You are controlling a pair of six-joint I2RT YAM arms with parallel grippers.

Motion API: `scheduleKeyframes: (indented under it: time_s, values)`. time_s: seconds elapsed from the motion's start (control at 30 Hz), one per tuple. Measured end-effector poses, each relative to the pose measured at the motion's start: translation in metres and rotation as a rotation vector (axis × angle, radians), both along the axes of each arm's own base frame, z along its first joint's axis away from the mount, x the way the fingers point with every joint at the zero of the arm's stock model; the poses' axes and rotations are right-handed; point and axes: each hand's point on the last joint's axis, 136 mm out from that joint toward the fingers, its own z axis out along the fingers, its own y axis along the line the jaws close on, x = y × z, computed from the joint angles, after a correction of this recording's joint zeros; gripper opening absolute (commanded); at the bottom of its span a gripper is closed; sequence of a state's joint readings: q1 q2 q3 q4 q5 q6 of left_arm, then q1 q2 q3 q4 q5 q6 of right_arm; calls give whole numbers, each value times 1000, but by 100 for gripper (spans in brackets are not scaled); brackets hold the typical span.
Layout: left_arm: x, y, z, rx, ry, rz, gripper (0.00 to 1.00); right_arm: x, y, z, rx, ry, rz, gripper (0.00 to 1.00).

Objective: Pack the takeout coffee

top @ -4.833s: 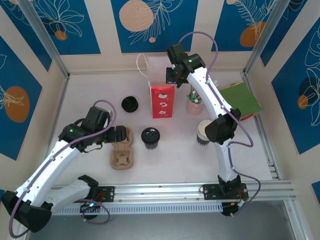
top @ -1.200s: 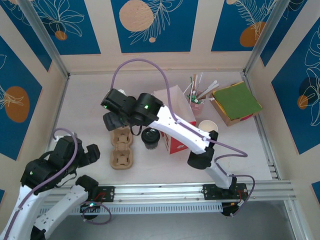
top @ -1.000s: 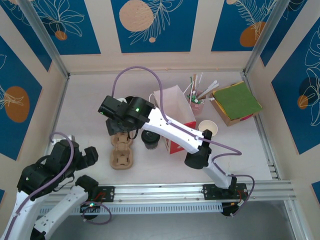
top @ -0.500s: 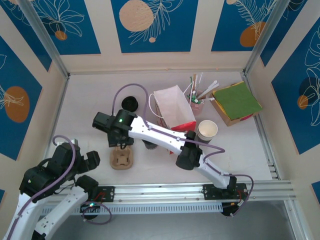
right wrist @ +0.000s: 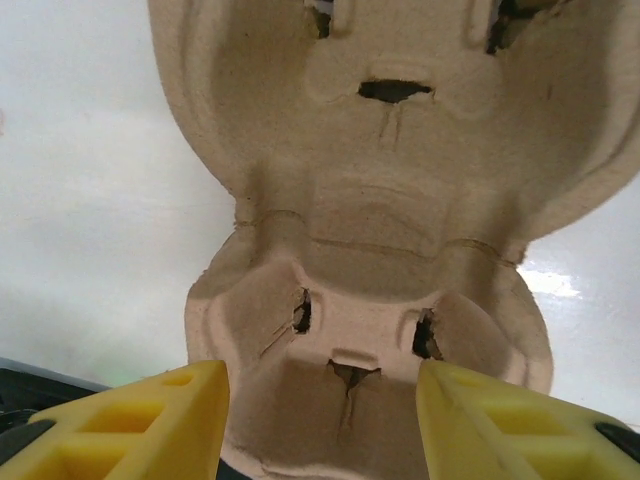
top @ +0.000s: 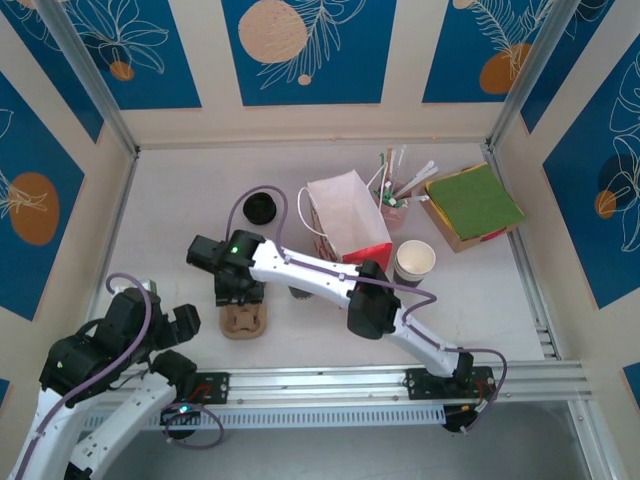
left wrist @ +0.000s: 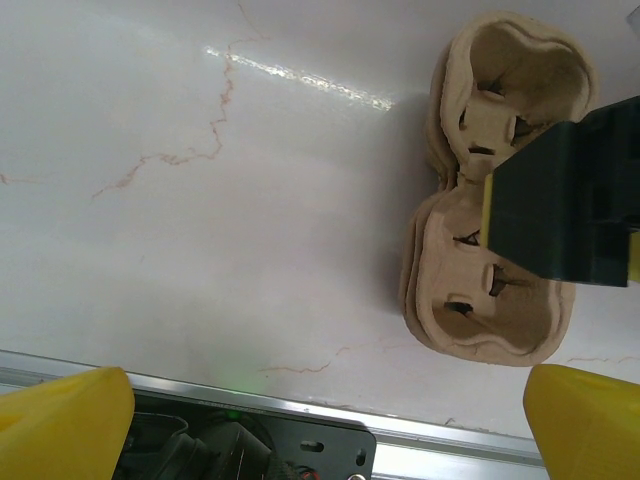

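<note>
Marbled tabletop (top: pixel 170 220): we find right gripper (top: pixel 239 294), fingers apart, over pulp cup carrier (top: pixel 244 320); takeout coffee (top: pixel 298 293) just frame-right, mostly under forearm; left gripper (top: pixel 185 322) spread wide, farther.

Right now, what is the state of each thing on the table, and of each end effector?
Paper bag, mouth open.
Lidless cup, upright.
Cup carrier, flat on table, wells empty.
Left end effector, open wide.
Right end effector, open, over the carrier.

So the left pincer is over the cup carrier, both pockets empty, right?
No: it's the right pincer over the cup carrier. The left pincer sits near its base, wide open. Pockets empty, yes. The top external view shows it.
</note>
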State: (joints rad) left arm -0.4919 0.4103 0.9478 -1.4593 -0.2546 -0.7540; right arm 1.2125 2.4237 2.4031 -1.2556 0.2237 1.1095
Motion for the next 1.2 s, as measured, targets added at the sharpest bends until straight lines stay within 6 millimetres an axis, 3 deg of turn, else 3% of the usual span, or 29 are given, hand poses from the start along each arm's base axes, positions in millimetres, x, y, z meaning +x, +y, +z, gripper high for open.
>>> scheduleKeyframes:
  time_s: [0.47,0.93,1.2]
  values:
    - [0,0,-1,2,4,1,100,2,-31,-30,-129,57,-11,55]
    - [0,0,-1,2,4,0,100,11,-60,-24,-241,13,53,55]
    - [0,0,-1,2,4,0,100,15,-51,-10,-199,-12,92,49]
